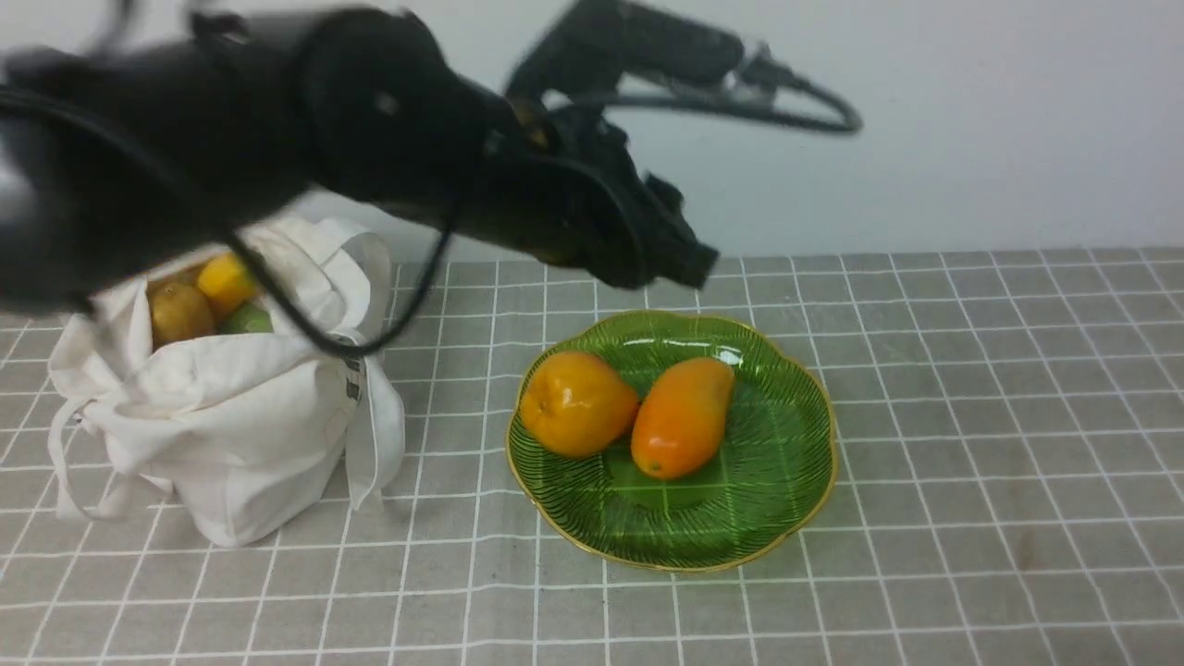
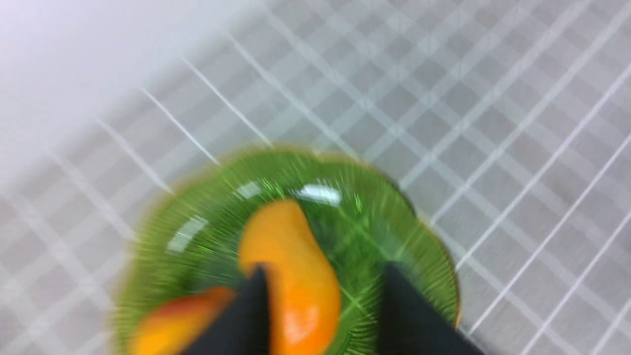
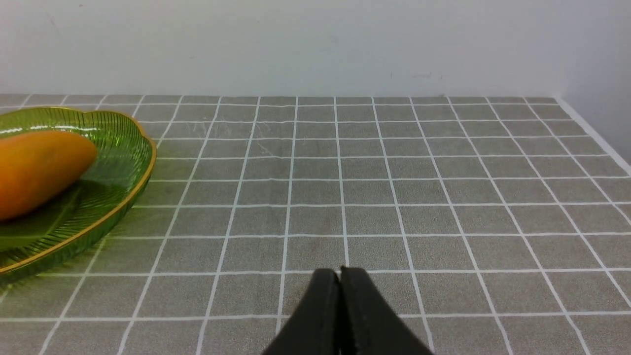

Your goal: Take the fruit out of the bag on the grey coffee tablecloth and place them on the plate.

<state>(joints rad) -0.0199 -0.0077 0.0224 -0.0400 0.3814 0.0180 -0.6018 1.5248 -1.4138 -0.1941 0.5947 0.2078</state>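
The white bag [image 1: 240, 435] stands at the left on the grey tablecloth [image 1: 971, 416]. A yellow fruit [image 1: 225, 282], a brownish one [image 1: 180, 313] and a green one [image 1: 248, 319] show in its mouth. The green plate [image 1: 777, 462] holds a rounder orange fruit [image 1: 578, 402] and a long oval orange fruit [image 1: 683, 416]. My left gripper [image 1: 684, 259] hangs open and empty above the plate's far edge. In the blurred left wrist view my left gripper [image 2: 324, 268] has its fingers apart over the long fruit [image 2: 291, 246]. My right gripper [image 3: 340, 272] is shut and empty, low over the cloth to the right of the plate [image 3: 123, 162].
My left arm reaches across from the left, above the bag, and hides part of its top. A pale wall runs along the table's far edge. The cloth's right edge [image 3: 596, 133] shows in the right wrist view.
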